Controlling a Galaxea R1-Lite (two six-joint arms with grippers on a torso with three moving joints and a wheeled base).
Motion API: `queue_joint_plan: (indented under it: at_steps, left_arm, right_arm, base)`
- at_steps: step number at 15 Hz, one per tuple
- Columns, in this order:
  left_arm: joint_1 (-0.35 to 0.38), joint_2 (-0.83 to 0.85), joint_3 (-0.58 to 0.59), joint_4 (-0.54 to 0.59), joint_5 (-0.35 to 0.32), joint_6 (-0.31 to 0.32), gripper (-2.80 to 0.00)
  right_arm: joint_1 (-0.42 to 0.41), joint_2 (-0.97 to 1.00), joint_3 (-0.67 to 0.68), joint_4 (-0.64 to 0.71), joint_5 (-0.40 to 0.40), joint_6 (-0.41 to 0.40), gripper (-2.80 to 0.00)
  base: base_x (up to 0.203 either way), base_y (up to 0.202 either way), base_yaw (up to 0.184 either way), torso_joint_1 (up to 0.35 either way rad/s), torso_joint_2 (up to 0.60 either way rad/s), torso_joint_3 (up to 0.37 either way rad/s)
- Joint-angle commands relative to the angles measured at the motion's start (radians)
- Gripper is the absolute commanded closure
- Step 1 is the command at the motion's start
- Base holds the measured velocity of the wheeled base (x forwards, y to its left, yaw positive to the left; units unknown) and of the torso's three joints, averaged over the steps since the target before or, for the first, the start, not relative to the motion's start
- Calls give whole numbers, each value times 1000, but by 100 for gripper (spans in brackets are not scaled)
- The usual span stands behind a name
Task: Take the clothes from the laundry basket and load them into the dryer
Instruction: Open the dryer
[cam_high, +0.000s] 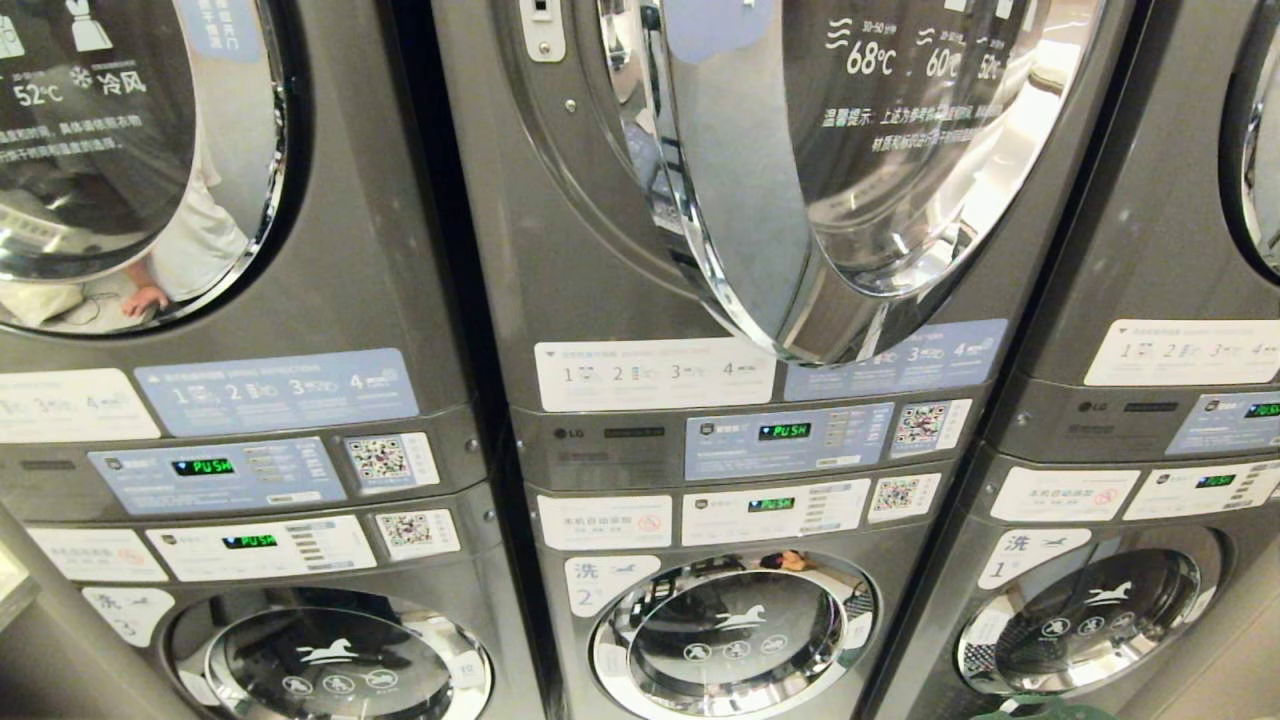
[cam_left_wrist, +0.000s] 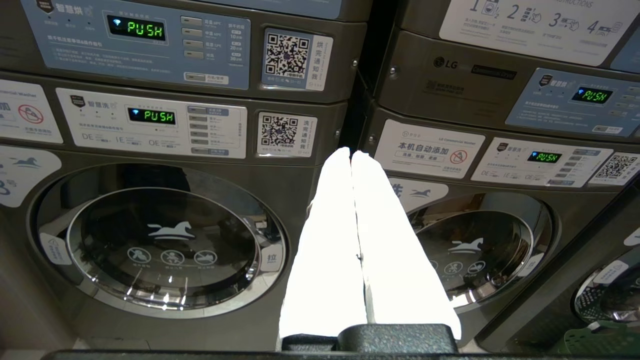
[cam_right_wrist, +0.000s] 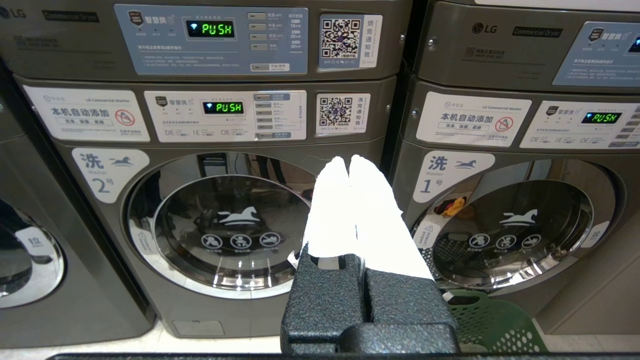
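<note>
Before a wall of grey metal stacked machines with round chrome-rimmed glass doors, the left pincer (cam_left_wrist: 352, 153) shows white tapered fingers pressed together holding nothing, the right pincer (cam_right_wrist: 348, 159) likewise closed and empty, with the green perforated plastic laundry basket (cam_right_wrist: 492, 325) below and just beside it.

Only a corner of the green laundry basket (cam_right_wrist: 492, 325) shows, cut off at the frame's edge; its clothes are hidden. The open dryer door (cam_high: 850, 180) covers the drum, and its top is cropped.
</note>
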Motion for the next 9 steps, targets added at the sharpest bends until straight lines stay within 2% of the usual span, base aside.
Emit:
queue_joint_plan:
  at_steps: [1,3,5,9]
  left_arm:
    - [0,0,29,0,1,0,0]
    - [0,0,29,0,1,-1,0]
    - [0,0,29,-1,1,-3,0]
    - [0,0,29,0,3,-4,0]
  right_arm:
    - [0,0,6,-1,0,3,0]
    - [0,0,6,-1,-1,4,0]
    - [0,0,6,-2,-1,4,0]
    - [0,0,6,-2,-1,4,0]
  base:
    - [0,0,0,0,0,0]
    - [0,0,0,0,0,0]
    - [5,-84,4,-2,0,2]
    - [1,-192,3,5,6,3]
